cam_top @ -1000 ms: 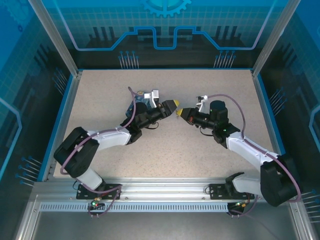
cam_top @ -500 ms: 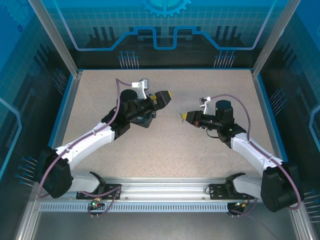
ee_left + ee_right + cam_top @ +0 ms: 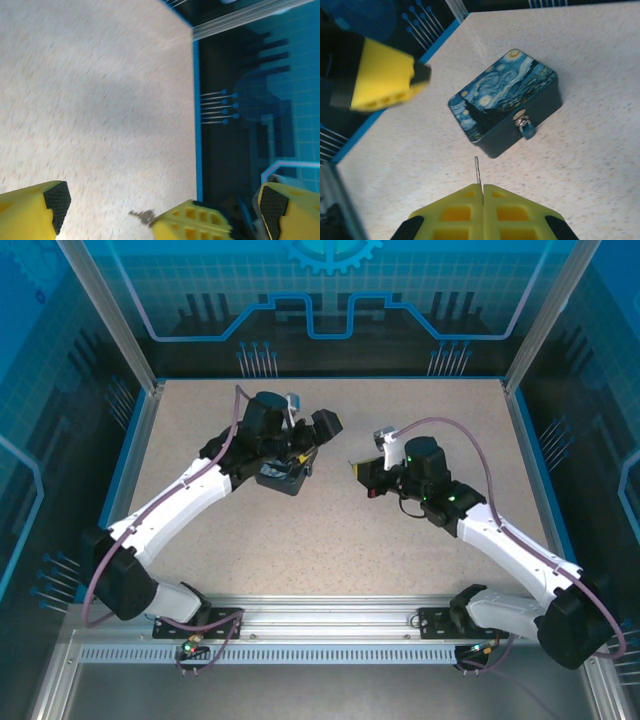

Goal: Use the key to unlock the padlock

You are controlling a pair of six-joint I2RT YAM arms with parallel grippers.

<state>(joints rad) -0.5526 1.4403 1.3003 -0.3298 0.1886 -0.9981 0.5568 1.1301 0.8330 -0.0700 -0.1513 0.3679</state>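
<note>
Speckled tabletop, key between right fingers

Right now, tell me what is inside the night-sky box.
Nothing inside can be seen: the box is shut, and its painted lid covers the contents. What shows is the outside, with the padlock hanging at the front latch.

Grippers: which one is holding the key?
The right gripper: its jaws are shut with the key sticking out past the fingertips. The left gripper stands wide open, holding nothing.
</note>
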